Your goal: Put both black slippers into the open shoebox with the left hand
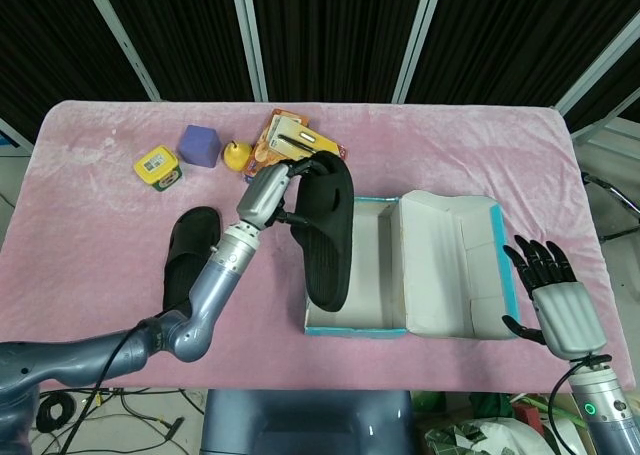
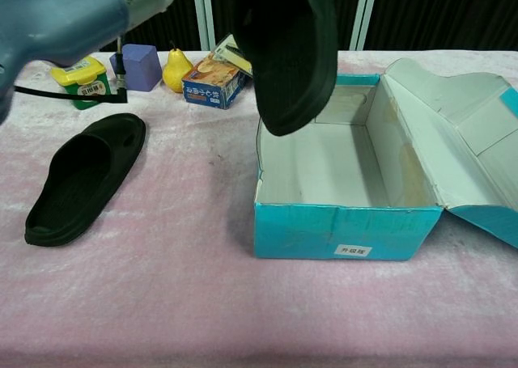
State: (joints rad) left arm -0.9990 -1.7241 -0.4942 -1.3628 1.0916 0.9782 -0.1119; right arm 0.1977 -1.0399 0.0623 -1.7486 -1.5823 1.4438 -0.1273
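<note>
My left hand [image 1: 268,193] grips one black slipper [image 1: 326,233] by its strap and holds it in the air, tilted, over the left edge of the open shoebox [image 1: 368,320]. In the chest view the same slipper [image 2: 293,54] hangs above the shoebox [image 2: 348,227] near its left wall, heel end down; the hand itself is mostly hidden there. The other black slipper [image 1: 190,255] lies flat on the pink cloth left of the box, also seen as the slipper [image 2: 82,177]. My right hand [image 1: 557,297] hovers with fingers spread beside the box's right end, holding nothing.
At the back left stand a yellow tin [image 1: 158,167], a purple block [image 1: 200,145], a toy pear [image 1: 234,155] and packaged goods [image 1: 300,145]. The box lid [image 1: 450,265] lies folded open to the right. Pink cloth [image 2: 162,303] covers the table.
</note>
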